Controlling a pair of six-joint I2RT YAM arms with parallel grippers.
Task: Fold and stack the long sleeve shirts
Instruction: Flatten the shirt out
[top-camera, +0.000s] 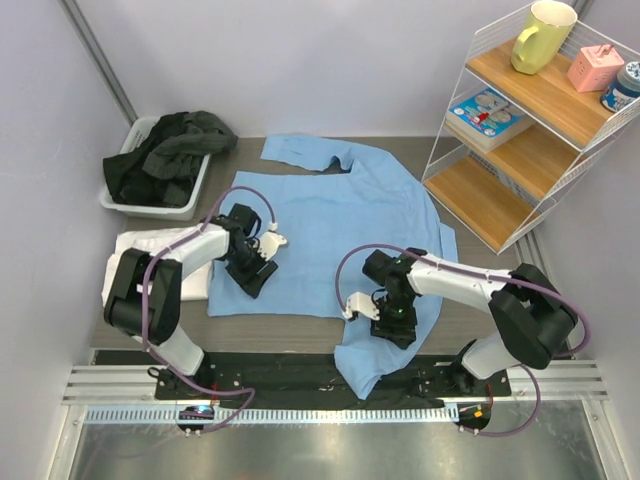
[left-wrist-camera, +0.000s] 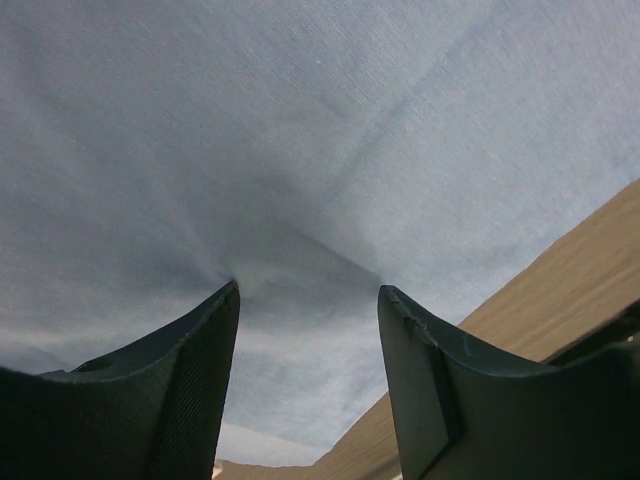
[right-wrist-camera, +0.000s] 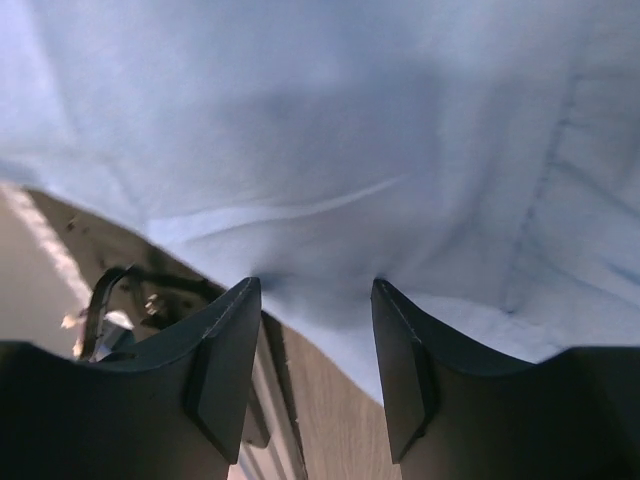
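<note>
- Left pincer (left-wrist-camera: 308, 300): fingers are held apart, tips set on the blue shirt (top-camera: 345, 225), which is spread flat; the cloth is puckered between them.
- White shirt (top-camera: 192, 282): laid just to the left of the left pincer, partly under its arm.
- Right pincer (right-wrist-camera: 315, 290): fingers are held apart at the blue shirt's near edge, with bare table (right-wrist-camera: 330, 430) below.
- Bin (top-camera: 150, 208): beyond the left pincer, filled with dark clothes (top-camera: 165, 155).
- Rack (top-camera: 480, 205): beyond the right pincer. A mug (top-camera: 542, 36), pink box (top-camera: 596, 68) and jar (top-camera: 626, 86) are kept on the top shelf, a flat box (top-camera: 488, 115) on the middle one.
</note>
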